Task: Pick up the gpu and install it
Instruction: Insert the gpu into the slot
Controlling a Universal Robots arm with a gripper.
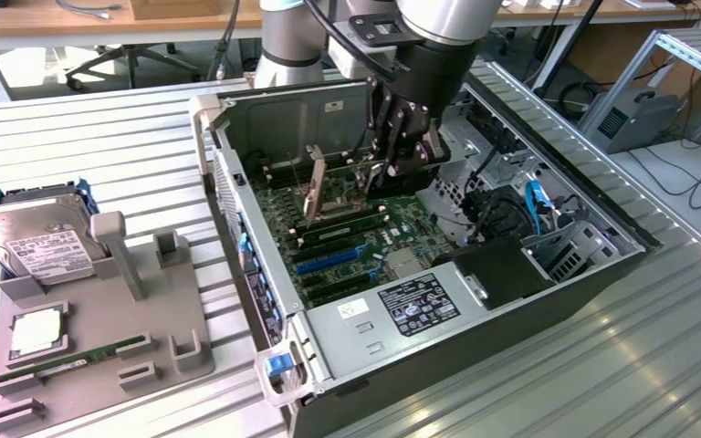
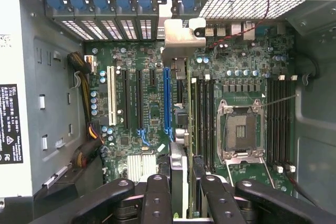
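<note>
Install step, carry done: gripper [image 1: 396,169] is down inside the open PC case [image 1: 289,119], clamped on the gpu [image 1: 317,187]. The card is upright on its edge over the motherboard [image 1: 363,233], with the beige bracket end towards the case's rear wall. The pictures leave unclear whether its lower edge is touching a slot or just above one. Judgement: seating calls for the card edge to line up along the long blue slot [image 2: 167,98] and the bracket to meet the rear opening, then a straight push down with no tilt. Misalignment would risk a jam against neighbouring slots. The wrist view gives the line-up: the gpu [image 2: 181,38] is seen edge-on between the dark fingers [image 2: 157,198], running up to its bracket by the rear slot covers [image 2: 105,3]. It also shows the blue slot just beside the card's line and the empty CPU socket [image 2: 241,132] off to one side. The exterior view gives the height and lean of the card instead. It also shows the gray fixture tray [image 1: 180,347] at the exterior view's left, holding the hard drive [image 1: 40,242] and the RAM stick [image 1: 77,358], well apart from the case.
</note>
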